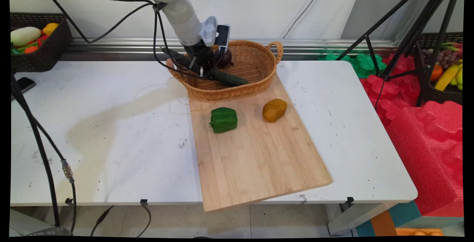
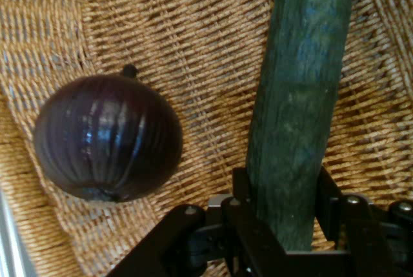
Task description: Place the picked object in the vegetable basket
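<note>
A wooden cutting board (image 1: 255,153) is laid on the white table (image 1: 111,131), nearest the camera and well in front of the claw. On the board's far half a green bell pepper (image 1: 223,119) and a brownish-yellow potato (image 1: 274,110) are seen, apart from each other and both short of the basket.

Beyond them, a woven wicker basket (image 1: 255,62) is set across the board's far edge. The claw (image 1: 202,70) is lowered into the basket's left part, the white arm being angled down from the upper left with its wrist bent over the rim and black cables hung from it. In the hand view the claw (image 2: 284,225) is seen closed on a dark green cucumber (image 2: 300,96), the middle of which is clamped between the fingers (image 2: 242,219) while one end is stretched away over the basket's weave. In the main view the cucumber (image 1: 227,78) is seen slanting out on both sides of the claw. A red onion (image 2: 108,136) is rested on the basket floor just beside the cucumber, not touching it.
</note>
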Robot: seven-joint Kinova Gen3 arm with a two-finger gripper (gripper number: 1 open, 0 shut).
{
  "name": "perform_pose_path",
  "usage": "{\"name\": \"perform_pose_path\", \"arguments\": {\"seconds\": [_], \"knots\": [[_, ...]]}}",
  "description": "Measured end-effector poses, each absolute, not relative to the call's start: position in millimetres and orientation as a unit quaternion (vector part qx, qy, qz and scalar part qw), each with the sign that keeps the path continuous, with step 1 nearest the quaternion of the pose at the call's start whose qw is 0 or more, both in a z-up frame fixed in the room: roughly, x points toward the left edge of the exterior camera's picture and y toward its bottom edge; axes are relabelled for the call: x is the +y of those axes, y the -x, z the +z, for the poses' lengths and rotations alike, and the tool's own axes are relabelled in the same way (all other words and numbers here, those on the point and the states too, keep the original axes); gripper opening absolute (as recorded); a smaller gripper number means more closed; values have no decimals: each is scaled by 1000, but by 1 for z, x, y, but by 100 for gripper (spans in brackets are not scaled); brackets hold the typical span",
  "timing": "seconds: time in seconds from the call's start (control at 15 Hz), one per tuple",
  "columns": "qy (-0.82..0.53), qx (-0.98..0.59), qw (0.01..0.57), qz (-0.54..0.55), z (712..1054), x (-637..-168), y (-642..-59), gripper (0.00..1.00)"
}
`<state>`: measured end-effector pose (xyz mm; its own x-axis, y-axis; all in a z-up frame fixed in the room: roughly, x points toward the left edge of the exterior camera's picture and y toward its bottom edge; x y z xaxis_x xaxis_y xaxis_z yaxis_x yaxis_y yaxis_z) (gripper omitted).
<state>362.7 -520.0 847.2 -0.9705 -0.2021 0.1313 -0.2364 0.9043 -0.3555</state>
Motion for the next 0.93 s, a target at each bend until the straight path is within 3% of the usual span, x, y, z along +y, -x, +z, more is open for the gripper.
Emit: {"name": "perform_pose_path", "arguments": {"seconds": [0.6, 0.93], "knots": [[-66, -964, 49, 252, 929, -476, -335, 0], [-33, -960, 79, 265, 972, -437, -304, 0]]}}
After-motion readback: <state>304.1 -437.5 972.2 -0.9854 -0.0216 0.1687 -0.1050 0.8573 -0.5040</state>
